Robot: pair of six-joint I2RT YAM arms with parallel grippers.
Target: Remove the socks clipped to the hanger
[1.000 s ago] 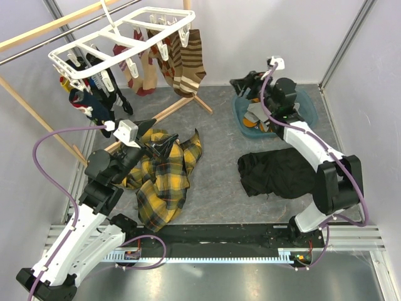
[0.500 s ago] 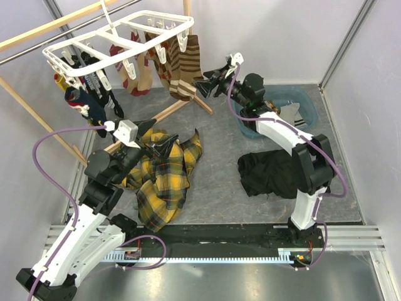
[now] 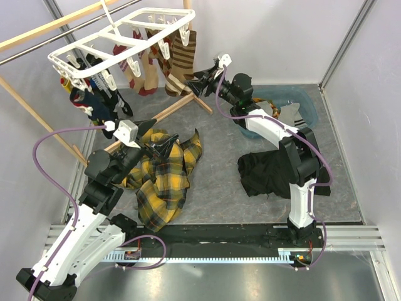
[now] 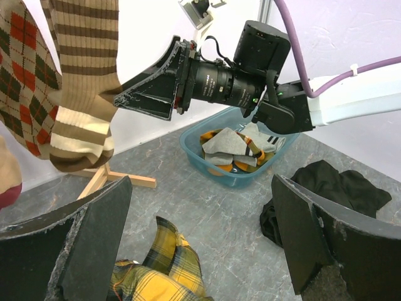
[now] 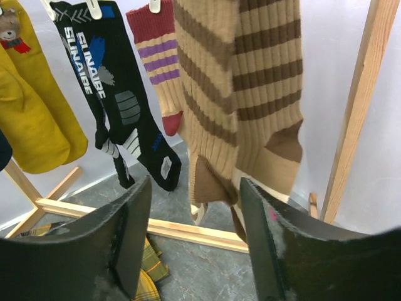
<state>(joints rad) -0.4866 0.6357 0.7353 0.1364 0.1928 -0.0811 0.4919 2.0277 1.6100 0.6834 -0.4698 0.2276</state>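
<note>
High at the rear left of the grey counter point(image 3: 219, 157): white plastic grid hanger point(image 3: 122, 37) with small dangling clips, hung by its top hook from a wooden rack point(image 3: 169, 111). Clipped beneath it, side by side: long soft socks point(image 3: 150, 66) of mixed colours. Among them a mustard one point(image 5: 37, 125), a black one with white lettering point(image 5: 119, 94), a red-cuffed one with purple bands point(image 5: 160, 69), a brown argyle one point(image 4: 25, 81) and, at the right end, a tan pair with brown stripes point(image 5: 238, 94).

Stretched up to that tan pair: right hand point(image 5: 194, 244), jaws partly apart and closed on nothing. Toe of a striped sock just above the gap between the black fingers point(image 5: 122, 244); contact impossible to tell.

Lower left, over a crumpled yellow plaid cloth point(image 3: 163, 175): left hand point(image 3: 156, 135), jaws spread as wide as possible, empty, pointed across toward the right arm.

Behind the right arm, on the counter: blue plastic tub point(image 4: 210, 164) with several loose socks point(image 4: 219, 145) heaped inside. Right of the plaid cloth, nearer the arm bases: black garment point(image 3: 272, 172), bunched on the counter.
</note>
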